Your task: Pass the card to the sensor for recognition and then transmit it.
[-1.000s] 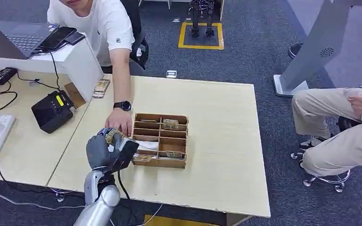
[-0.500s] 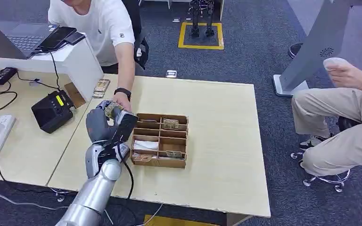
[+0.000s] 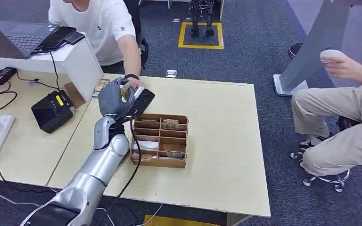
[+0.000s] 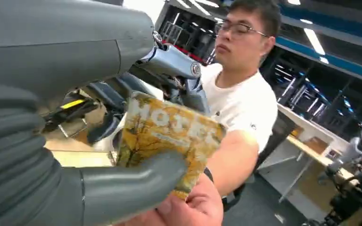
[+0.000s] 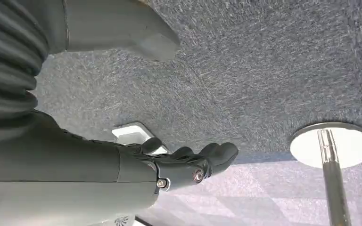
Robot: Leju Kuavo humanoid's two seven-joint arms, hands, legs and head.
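The card [image 4: 169, 141], judged thin, light, stiff and slippery, is pinched by its edge in the left hand [image 3: 118, 99] above the tabletop [image 3: 217, 122], beside a person's hand [image 4: 188, 212].

Floor: blue-grey carpet [image 3: 254, 52], yellow-bordered square [image 3: 201, 36] marked at far centre. Light wood table [image 3: 217, 136] mid-scene; a 2nd wood desk [image 3: 23, 150] butts against its left side, w/ white raised counter [image 3: 78, 59] at far left. Grey pedestal stand [image 3: 313, 47] far right. Ceiling strip lights [image 4: 313, 40] seen in left wrist view.
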